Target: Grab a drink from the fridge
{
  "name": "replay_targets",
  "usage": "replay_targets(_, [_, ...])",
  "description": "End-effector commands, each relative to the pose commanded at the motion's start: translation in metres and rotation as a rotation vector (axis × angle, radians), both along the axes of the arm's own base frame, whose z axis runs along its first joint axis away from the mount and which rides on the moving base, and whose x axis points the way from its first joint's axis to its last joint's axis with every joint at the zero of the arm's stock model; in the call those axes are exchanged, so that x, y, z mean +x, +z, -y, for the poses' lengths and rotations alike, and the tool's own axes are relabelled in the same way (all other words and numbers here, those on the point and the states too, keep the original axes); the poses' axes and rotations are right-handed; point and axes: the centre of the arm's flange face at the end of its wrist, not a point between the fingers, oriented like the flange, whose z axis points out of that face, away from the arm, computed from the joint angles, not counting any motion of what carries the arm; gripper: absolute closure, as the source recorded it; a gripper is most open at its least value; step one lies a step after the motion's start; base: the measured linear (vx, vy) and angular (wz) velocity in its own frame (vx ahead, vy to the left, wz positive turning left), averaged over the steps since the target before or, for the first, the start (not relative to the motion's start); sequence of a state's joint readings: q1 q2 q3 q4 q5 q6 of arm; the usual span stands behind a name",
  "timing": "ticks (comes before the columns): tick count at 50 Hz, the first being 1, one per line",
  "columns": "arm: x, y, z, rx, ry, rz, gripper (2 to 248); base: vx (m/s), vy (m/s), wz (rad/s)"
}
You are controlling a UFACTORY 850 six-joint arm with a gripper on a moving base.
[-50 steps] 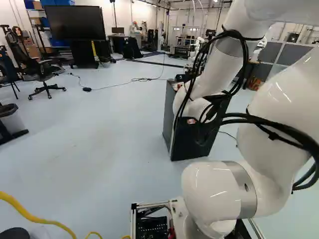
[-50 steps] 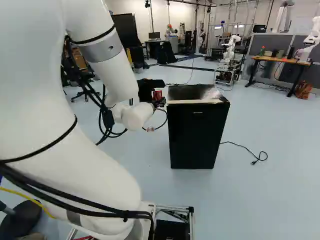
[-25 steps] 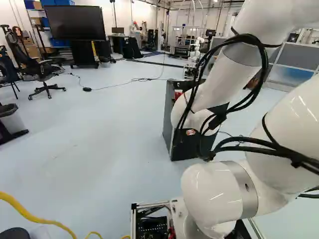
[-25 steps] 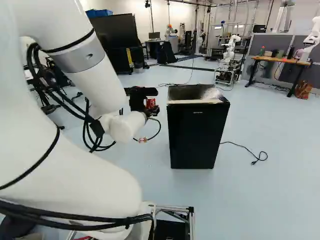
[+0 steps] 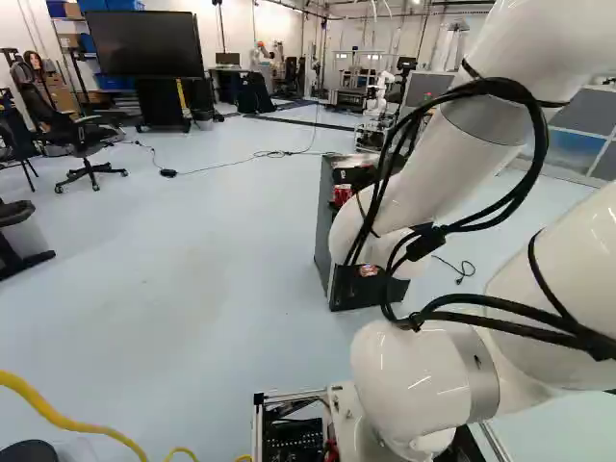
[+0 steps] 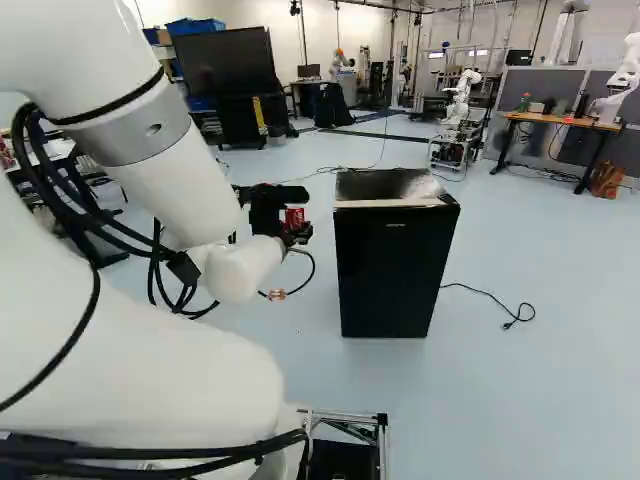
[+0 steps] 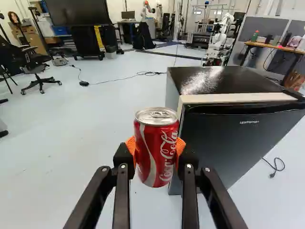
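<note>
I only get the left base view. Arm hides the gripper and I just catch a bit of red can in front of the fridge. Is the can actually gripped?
Observer: Yes. Wrist view shows the gripper shut on the can, orange pads on both sides.

Operator: Copy. In my view it overlaps the fridge. Touching?

Observer: No. In the right base view, a strip of floor shows between the can and the fridge.
</note>
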State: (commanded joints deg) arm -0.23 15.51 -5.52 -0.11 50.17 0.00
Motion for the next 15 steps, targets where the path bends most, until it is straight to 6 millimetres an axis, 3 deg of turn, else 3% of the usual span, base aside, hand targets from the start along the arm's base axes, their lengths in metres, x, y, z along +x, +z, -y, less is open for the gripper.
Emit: replay_targets(15, [-0.0035, -0.0014, -0.001, 0.001, 0.002, -0.003, 152, 0.0, 0.0, 0.0])
